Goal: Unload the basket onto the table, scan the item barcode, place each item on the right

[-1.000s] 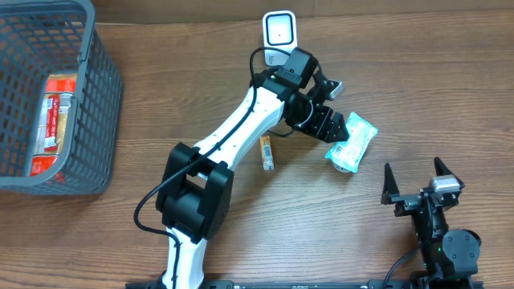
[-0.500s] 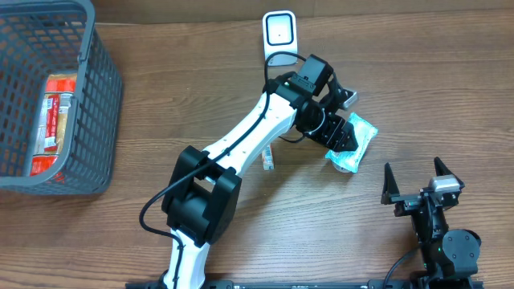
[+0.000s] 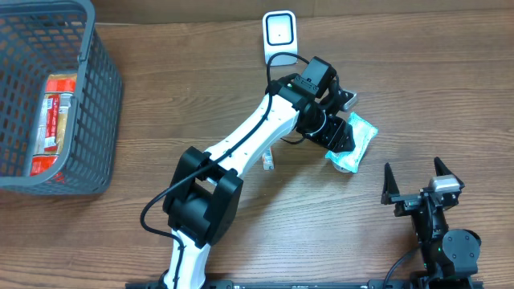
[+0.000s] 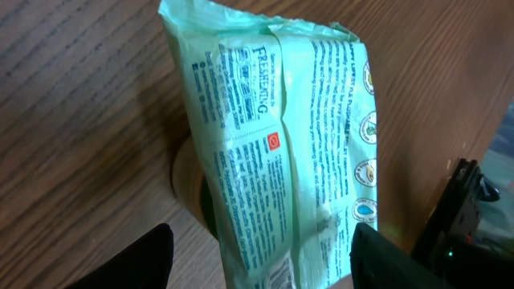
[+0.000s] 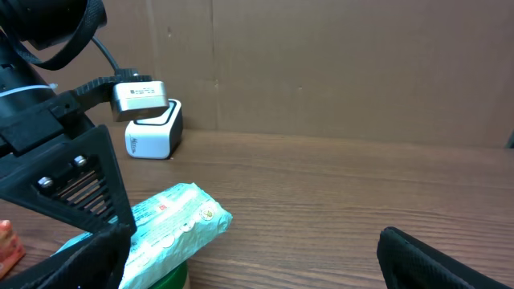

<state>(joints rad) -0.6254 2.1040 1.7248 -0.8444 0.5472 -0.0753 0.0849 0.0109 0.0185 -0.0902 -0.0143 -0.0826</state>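
Observation:
A pale green wipes pack (image 3: 361, 141) lies on the table right of centre, resting partly on a round green-lidded container (image 5: 165, 280). In the left wrist view the pack (image 4: 273, 136) runs lengthwise between the fingers, with part of a barcode (image 4: 279, 273) at its near end. My left gripper (image 3: 340, 136) straddles the pack, open; the left finger (image 4: 152, 257) stands clear of it, the right finger (image 4: 377, 257) is close beside it. The white scanner (image 3: 279, 32) stands at the back. My right gripper (image 3: 414, 170) rests open at the front right, holding nothing.
A grey basket (image 3: 96, 104) at the far left holds a red packet (image 3: 56, 112). A small orange tube (image 3: 267, 159) lies beside the left arm. The right wrist view shows the pack (image 5: 173, 221) and the scanner (image 5: 154, 132) ahead on the left.
The left arm has shifted slightly over the wipes pack, and the jaws have narrowed around it. The right arm has not moved.

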